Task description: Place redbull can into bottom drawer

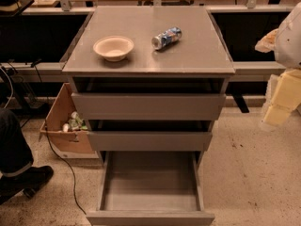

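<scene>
Now we've the can (166, 37) on its side on the cabinet top (197, 55), long axis diagonal, well left of the gripper (278, 105) at far rt; it's fully open.

Beyond the right edge of the tabletop (202, 55), the arm (290, 36) shows a smooth, rounded white shell, with a tan, crinkled patch on the side facing the tabletop. Below it, off the front right corner, the gripper (281, 100) is pale cream-yellow, built of blocky, stepped, flat-faced segments.
</scene>
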Available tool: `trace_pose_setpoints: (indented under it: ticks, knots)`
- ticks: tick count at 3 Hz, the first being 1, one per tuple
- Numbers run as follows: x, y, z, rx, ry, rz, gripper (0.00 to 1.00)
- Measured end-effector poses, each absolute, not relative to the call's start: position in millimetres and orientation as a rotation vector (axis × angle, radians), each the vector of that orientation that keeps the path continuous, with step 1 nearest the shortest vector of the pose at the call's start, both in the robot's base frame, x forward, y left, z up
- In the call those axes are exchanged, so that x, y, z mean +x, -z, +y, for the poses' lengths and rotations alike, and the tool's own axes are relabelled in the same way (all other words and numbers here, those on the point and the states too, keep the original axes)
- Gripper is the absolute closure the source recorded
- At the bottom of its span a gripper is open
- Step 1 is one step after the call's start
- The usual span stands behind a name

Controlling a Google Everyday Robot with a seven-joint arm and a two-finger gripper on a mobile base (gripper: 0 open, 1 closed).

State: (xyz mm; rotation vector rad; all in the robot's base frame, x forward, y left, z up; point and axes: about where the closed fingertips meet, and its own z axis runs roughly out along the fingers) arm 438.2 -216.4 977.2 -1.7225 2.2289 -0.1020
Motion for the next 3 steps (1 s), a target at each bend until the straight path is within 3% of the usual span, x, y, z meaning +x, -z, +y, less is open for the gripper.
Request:
trace_pose_setpoints:
  ticks: [2,3]
  knots:
    - [477,-967,-205,-1.743,0.101,2.181,0.00]
    - [538,-951,-177,-1.763,0.092,2.126,0.00]
